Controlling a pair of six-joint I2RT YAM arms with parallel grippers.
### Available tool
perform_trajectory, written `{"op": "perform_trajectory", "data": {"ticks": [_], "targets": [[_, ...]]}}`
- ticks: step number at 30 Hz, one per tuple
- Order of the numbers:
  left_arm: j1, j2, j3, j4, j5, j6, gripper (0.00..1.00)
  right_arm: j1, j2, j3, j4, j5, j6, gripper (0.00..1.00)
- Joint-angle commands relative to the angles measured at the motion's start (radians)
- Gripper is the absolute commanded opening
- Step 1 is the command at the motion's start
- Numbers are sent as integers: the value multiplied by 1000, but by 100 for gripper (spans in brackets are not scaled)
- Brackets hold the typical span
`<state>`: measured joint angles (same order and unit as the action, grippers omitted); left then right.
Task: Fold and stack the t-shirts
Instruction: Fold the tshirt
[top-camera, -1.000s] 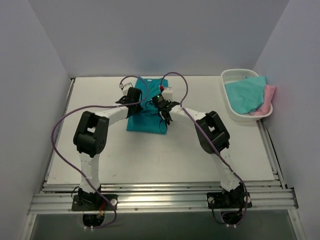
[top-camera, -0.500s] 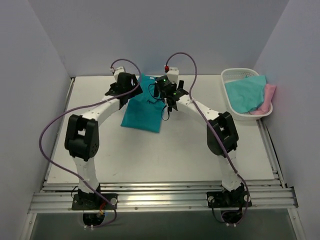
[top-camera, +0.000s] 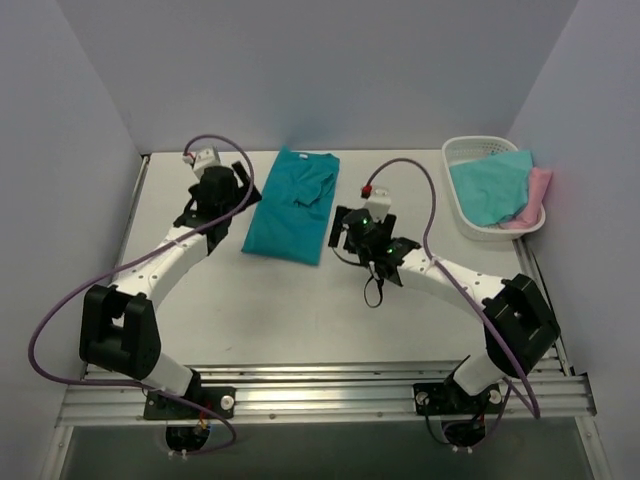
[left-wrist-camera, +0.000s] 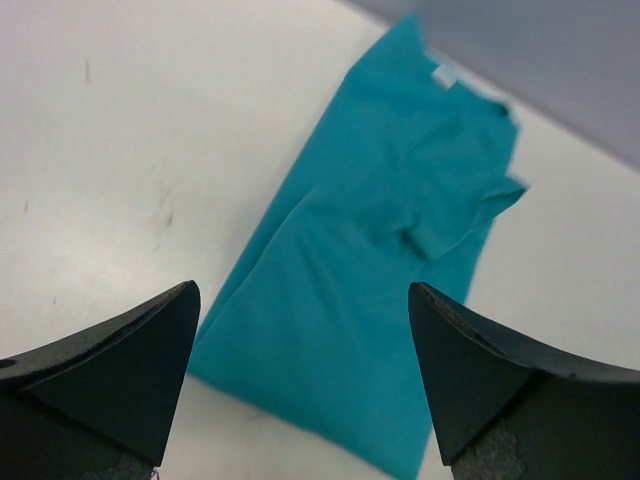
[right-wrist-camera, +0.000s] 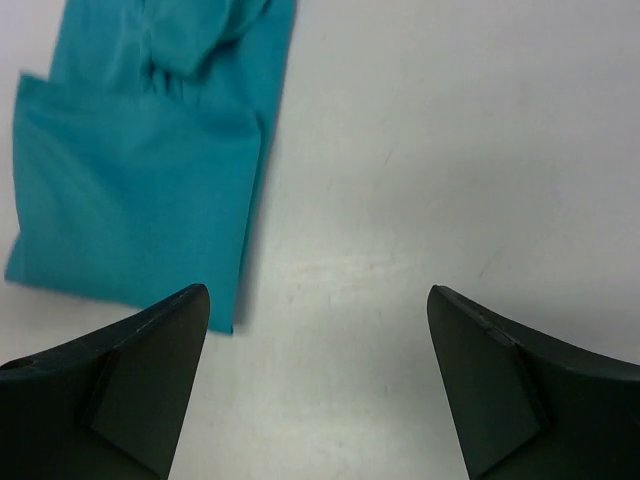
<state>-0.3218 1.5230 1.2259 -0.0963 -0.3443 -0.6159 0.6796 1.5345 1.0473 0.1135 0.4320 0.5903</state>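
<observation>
White tabletop (top-camera: 300, 310) holds the deep teal tee (top-camera: 290, 215) folded lengthwise toward twelve o'clock, with the left gripper (left-wrist-camera: 301, 287) at its nine o'clock and the right gripper (right-wrist-camera: 318, 289) at its four o'clock both spread wide and empty, so a pinch catching only the loose sleeve layer could pull the fold apart.

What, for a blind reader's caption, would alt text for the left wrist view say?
A teal tee lies folded into a long strip on the white table, one sleeve across it. The fingers of the left gripper frame the bottom corners, spread open and empty.
</observation>
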Motion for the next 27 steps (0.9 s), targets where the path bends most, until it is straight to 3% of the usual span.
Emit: {"op": "perform_trajectory", "data": {"ticks": [1, 6, 12, 16, 27], "targets": [[-3, -24, -156, 6, -10, -53, 94, 95, -59, -95, 90, -47, 77, 86], [-5, -12, -311, 70, 16, -99, 94, 115, -33, -194, 202, -182, 138, 86], [-10, -29, -416, 79, 4, -156, 94, 140, 64, -208, 294, -226, 169, 81], [-10, -29, -450, 130, -7, -191, 94, 143, 177, -193, 353, -237, 180, 74], [-19, 11, -476, 164, -71, -298, 95, 140, 391, -93, 396, -254, 183, 71]]}}
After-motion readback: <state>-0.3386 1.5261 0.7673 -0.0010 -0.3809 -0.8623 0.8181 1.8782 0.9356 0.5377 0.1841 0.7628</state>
